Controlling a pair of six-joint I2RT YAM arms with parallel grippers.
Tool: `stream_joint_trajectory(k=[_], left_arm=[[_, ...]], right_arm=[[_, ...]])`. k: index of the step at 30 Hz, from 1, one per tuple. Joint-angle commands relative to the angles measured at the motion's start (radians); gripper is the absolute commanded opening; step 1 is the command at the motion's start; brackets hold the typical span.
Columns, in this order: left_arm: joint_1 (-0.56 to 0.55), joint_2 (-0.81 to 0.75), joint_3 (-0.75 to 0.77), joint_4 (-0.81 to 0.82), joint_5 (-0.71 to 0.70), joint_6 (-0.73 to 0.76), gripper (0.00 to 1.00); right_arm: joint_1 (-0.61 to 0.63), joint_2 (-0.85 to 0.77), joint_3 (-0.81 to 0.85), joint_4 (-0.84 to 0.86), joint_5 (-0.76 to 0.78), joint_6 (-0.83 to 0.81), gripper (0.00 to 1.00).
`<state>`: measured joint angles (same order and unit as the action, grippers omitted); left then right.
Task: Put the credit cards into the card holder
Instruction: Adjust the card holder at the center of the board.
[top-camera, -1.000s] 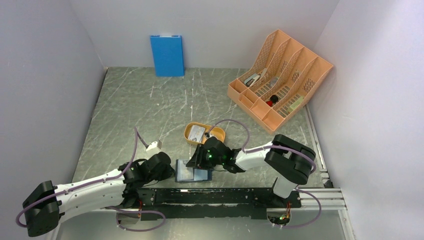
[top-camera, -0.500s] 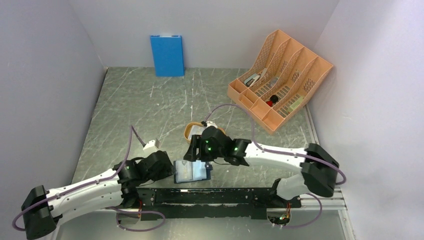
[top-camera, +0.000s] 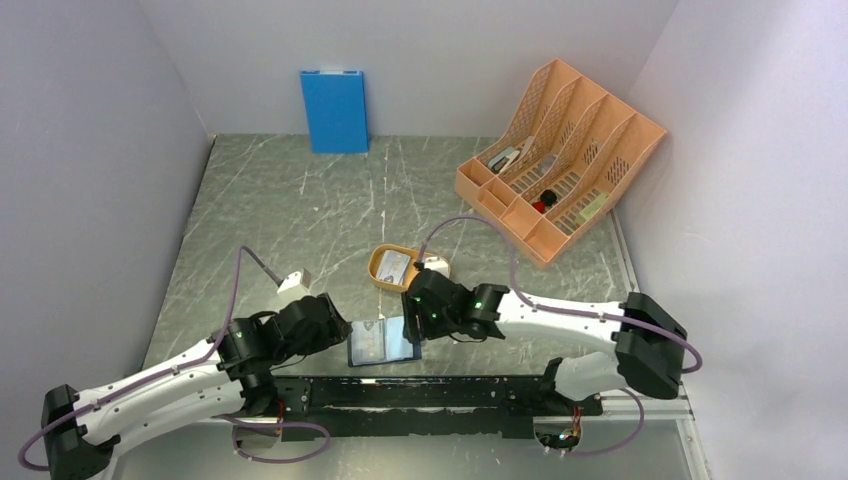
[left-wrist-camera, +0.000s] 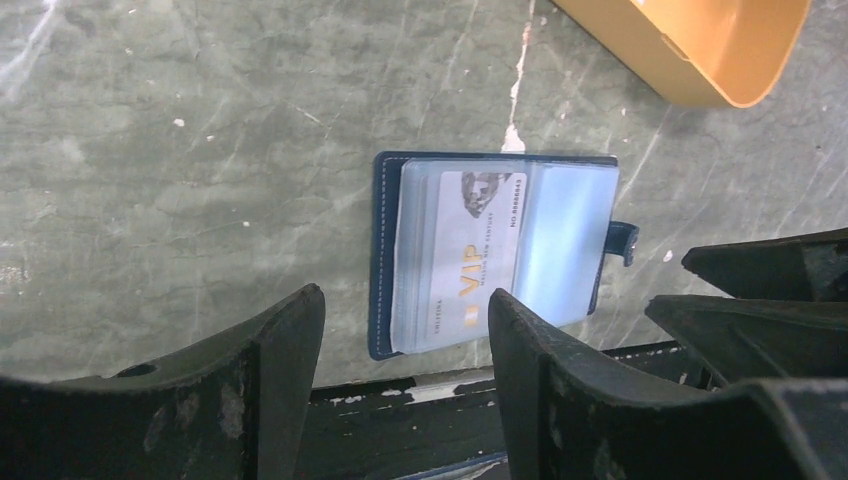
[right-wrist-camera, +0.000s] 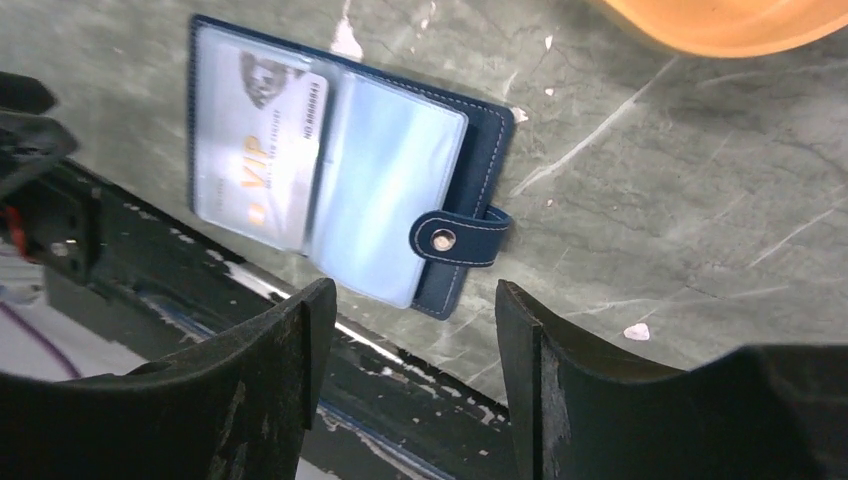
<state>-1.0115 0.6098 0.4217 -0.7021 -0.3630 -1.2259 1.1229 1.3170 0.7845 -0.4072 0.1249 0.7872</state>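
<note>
You're working in a robotics lab cell: plain pale walls (top-camera: 90, 170) box in the marbled table (top-camera: 300, 220) on three sides. Along its near edge a black rail (top-camera: 400, 390) carries the cabled left arm (top-camera: 160, 385) and right arm (top-camera: 560, 310).

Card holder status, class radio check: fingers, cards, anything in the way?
Open and empty: left fingers, right fingers. Card holder lies open near table edge, VIP card in a clear pocket. Another card in orange tray. Nothing blocking.
</note>
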Motion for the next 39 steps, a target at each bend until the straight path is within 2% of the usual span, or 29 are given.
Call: stream_joint_trajectory(k=[1, 6, 9, 13, 19, 22, 30, 33, 39], left_arm=[[-0.002, -0.017, -0.018, -0.039, -0.018, -0.019, 0.66], [-0.003, -0.028, -0.018, -0.061, -0.020, -0.023, 0.65], [-0.004, -0.030, -0.024, -0.060, -0.016, -0.025, 0.65], [-0.003, -0.031, -0.039, -0.050, -0.006, -0.023, 0.64], [-0.002, 0.004, -0.088, 0.069, 0.053, 0.032, 0.60], [-0.003, 0.068, -0.107, 0.138, 0.095, 0.057, 0.57], [-0.003, 0.257, -0.114, 0.352, 0.152, 0.117, 0.54], [-0.003, 0.357, -0.106, 0.460, 0.191, 0.142, 0.48], [-0.004, 0.485, -0.072, 0.541, 0.220, 0.164, 0.39]], right_arm=[[0.021, 0.094, 0.045, -0.006, 0.039, -0.028, 0.63], [0.030, 0.201, 0.096, -0.058, 0.114, -0.019, 0.63], [0.032, 0.222, 0.097, -0.080, 0.154, -0.003, 0.59], [0.032, 0.210, 0.086, -0.086, 0.182, 0.005, 0.43], [0.030, 0.163, 0.052, -0.103, 0.222, 0.019, 0.07], [0.029, 0.086, 0.010, -0.106, 0.241, 0.038, 0.00], [0.024, -0.209, -0.083, -0.095, 0.221, 0.027, 0.00], [0.024, -0.305, -0.098, -0.047, 0.177, 0.006, 0.00], [0.024, -0.351, -0.097, 0.089, 0.071, -0.027, 0.00]])
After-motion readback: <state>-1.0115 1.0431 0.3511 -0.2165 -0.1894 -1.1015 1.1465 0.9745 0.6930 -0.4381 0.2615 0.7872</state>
